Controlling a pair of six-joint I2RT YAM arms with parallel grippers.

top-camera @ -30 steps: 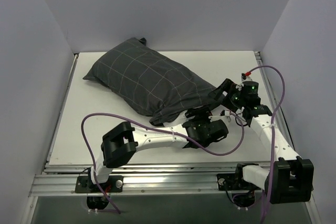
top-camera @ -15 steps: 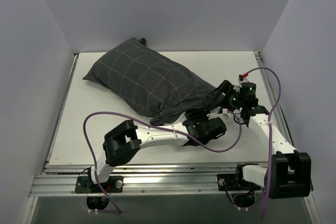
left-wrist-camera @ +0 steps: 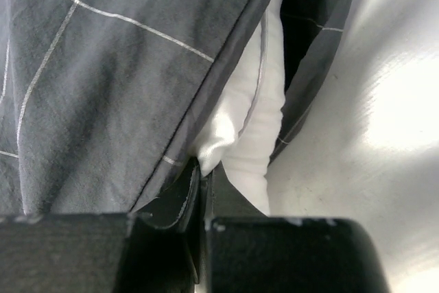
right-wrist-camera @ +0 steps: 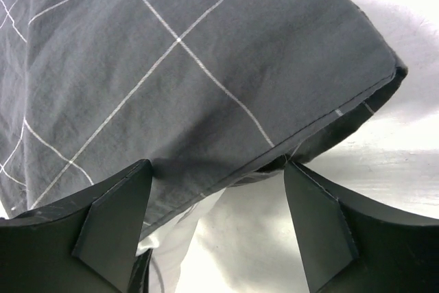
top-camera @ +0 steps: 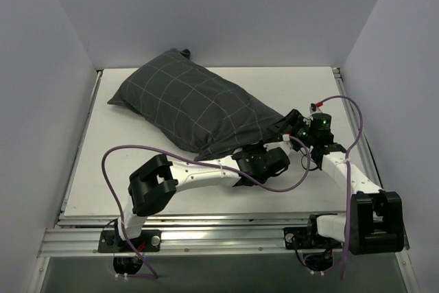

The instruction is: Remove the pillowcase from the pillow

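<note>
The pillowcase (top-camera: 185, 104) lies diagonally on the table (top-camera: 302, 80), with white pillow (left-wrist-camera: 257, 101) showing at its open near end. The left gripper (left-wrist-camera: 204, 200) is clenched at the hem, catch unclear. The right gripper (right-wrist-camera: 216, 228) is spread above it. The cloth is probably soft and light: grasp the hem.

The pillowcase (right-wrist-camera: 171, 66) fills the upper frame, its hem slanting down-left from a corner at the right. Beneath it the right gripper (right-wrist-camera: 216, 169) stands spread wide, with white pillow (right-wrist-camera: 180, 245) showing under the hem
</note>
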